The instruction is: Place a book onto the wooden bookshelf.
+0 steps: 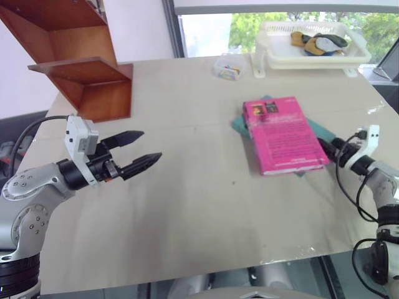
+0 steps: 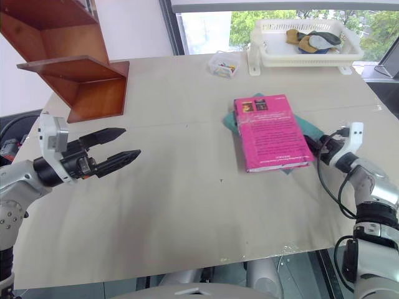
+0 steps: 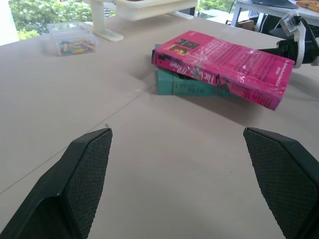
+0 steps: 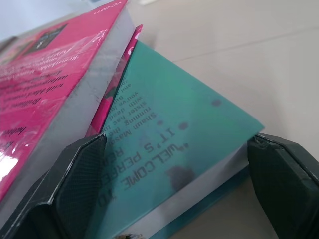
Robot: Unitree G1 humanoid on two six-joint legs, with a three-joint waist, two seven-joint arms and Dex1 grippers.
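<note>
The pink book (image 1: pixel 283 134) lies flat on top of a teal book (image 3: pixel 192 87), near the right side of the desk (image 1: pixel 187 205). The right tool (image 1: pixel 324 147) is right at the books' near right corner. Its two black fingers (image 4: pixel 75 184) stand wide apart, one on each side of that corner. The pink book's white page edge is just beside one finger. I cannot tell if the fingers touch the books, and they do not squeeze anything.

The left tool (image 1: pixel 137 152) floats above the left part of the desk, well apart from the books. Its fingers are open wide and hold nothing.

The pink book is a soft, shiny paperback with small pictures at one corner and lines of writing. The teal book has a smooth cover with dark letters. The tool fingers have bumpy, dotted pads. The desk is pale and smooth.

The wooden bookshelf (image 1: pixel 75 56) stands at the far left corner of the desk. It is shiny red-brown wood with slanted boards.
</note>
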